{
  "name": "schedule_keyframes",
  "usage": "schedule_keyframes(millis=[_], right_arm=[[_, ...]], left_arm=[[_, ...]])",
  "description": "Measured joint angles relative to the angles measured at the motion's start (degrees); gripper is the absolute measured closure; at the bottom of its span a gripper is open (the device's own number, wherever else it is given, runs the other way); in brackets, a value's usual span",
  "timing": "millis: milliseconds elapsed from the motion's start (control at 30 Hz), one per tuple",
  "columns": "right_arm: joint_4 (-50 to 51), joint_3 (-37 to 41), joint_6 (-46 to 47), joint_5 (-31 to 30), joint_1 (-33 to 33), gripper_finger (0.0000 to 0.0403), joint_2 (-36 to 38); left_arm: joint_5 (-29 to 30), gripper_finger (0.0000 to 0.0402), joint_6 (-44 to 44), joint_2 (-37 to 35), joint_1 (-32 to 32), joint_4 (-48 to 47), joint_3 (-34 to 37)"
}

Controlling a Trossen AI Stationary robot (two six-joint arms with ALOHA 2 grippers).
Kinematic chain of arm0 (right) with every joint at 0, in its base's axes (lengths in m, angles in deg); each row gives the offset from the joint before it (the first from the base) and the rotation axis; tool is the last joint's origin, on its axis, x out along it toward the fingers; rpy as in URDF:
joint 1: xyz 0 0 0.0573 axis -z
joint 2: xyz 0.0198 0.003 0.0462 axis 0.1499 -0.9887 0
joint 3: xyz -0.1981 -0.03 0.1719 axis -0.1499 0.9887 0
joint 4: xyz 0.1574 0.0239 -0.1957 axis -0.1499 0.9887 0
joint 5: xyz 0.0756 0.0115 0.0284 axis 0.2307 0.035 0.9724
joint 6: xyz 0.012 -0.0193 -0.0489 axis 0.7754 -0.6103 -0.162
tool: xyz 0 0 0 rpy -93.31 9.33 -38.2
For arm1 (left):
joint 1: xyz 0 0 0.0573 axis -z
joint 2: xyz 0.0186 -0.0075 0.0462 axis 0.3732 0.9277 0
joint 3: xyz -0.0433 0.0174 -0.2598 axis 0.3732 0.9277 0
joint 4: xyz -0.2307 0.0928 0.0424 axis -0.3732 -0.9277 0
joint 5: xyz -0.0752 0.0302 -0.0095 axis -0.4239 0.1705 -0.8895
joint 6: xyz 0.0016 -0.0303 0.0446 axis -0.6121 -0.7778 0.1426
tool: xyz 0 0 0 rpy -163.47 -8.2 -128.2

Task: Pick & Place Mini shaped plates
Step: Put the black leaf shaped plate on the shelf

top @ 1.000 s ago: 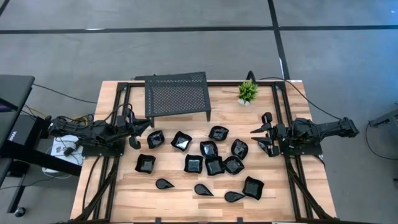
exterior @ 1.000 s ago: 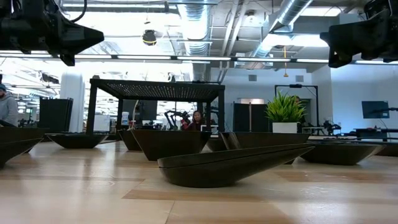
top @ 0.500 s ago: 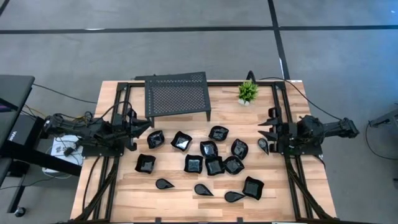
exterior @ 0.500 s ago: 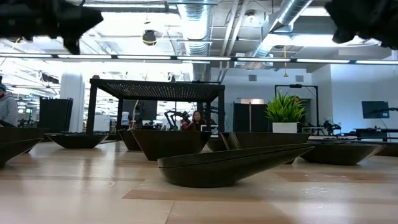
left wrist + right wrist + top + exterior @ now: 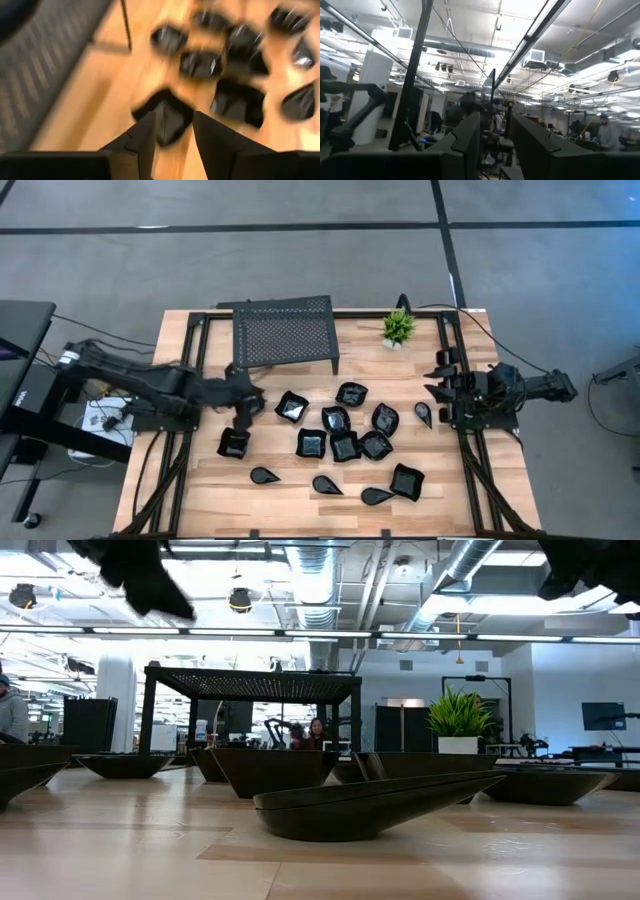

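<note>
Since the earlier frame the left gripper (image 5: 243, 406), open and empty, has been brought over the mini shaped plates (image 5: 345, 446), all seemingly unplaced on the tabletop (image 5: 290, 475); the right gripper (image 5: 440, 390), parted and apparently empty, waits.

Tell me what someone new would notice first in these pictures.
A scatter of glossy black mini plates fills the middle of the wooden table, with a black perforated stand and a small green plant along the far edge. The left gripper reaches in over the plates at the left of the scatter, fingers apart, while the right gripper waits at the right edge.
</note>
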Motion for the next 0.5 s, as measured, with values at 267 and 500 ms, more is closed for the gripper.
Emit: schedule_keyframes(millis=[267,500], right_arm=[[-6.7,-0.4,4.2,-0.7,4.0,0.0276,-7.6],[-5.8,-7.4,11.6,-1.4,8.6,0.0212,-25.6]], left_arm=[[-2.5,0.0268,-13.0,10.8,0.5,-1.4,3.5],[-2.4,0.0268,-20.1,14.3,0.1,-1.5,7.0]])
